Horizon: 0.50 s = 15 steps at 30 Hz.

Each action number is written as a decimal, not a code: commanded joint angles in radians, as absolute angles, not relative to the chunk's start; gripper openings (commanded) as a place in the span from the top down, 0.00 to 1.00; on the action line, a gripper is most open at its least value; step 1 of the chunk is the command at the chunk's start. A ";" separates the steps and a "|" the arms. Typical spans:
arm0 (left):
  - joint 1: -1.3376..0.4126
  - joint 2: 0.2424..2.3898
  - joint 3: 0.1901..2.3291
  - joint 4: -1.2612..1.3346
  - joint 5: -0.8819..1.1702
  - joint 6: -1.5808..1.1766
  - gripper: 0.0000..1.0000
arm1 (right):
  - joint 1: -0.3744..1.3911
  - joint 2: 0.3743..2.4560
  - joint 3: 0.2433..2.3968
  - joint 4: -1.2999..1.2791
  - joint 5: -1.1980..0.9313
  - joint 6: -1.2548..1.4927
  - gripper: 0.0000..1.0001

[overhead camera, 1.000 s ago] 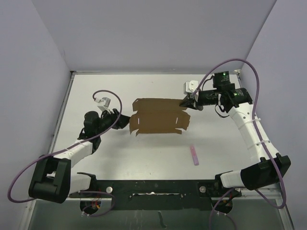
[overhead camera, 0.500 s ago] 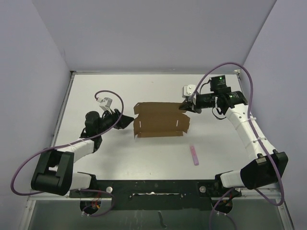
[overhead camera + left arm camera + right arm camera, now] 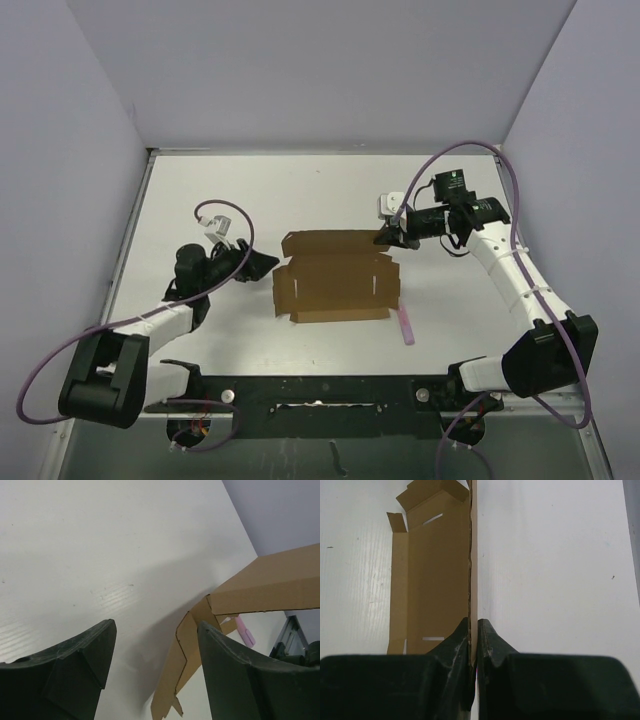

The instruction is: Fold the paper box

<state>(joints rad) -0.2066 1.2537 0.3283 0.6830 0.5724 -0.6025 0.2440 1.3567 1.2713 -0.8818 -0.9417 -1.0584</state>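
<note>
1. The white table [image 3: 200, 200] fills the scene from above, with both arms reaching in from its near edge.
2. The paper box [image 3: 335, 285], a brown cardboard sheet with flaps and creases, sits at the middle of the table. Its base panel slopes up toward its far edge and its far panel is raised on edge, while its short side flaps tilt upward.
3. The right gripper [image 3: 388, 238] is clamped on the far right corner of the box. In the right wrist view its two fingers [image 3: 462, 645] pinch the thin edge of the upright panel [image 3: 472, 555], with the sloping base [image 3: 432, 580] spread out to the left of it.
4. The left gripper [image 3: 268, 262] hovers just off the box's left end, jaws spread wide and holding nothing. Its wrist view frames the cardboard [image 3: 270, 587] between the parted fingers [image 3: 90, 650], apart from both.
5. A small pink stick [image 3: 405, 322] lies on the table just beside the box's near right corner.
</note>
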 commanded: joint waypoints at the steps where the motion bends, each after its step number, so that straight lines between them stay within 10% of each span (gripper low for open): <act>1: -0.201 1.104 0.340 0.571 0.521 -0.662 0.32 | 0.252 1.314 1.297 -0.831 -0.948 -1.042 1.00; 15: -0.289 0.789 0.230 0.324 0.359 -0.658 0.19 | 0.229 1.310 1.313 -0.808 -0.993 -0.971 1.00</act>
<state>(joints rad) -0.2432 0.7742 0.2424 0.3450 0.4198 -0.6586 0.2359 1.3483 1.2720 -0.8597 -0.9382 -1.0023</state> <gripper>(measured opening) 0.814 0.042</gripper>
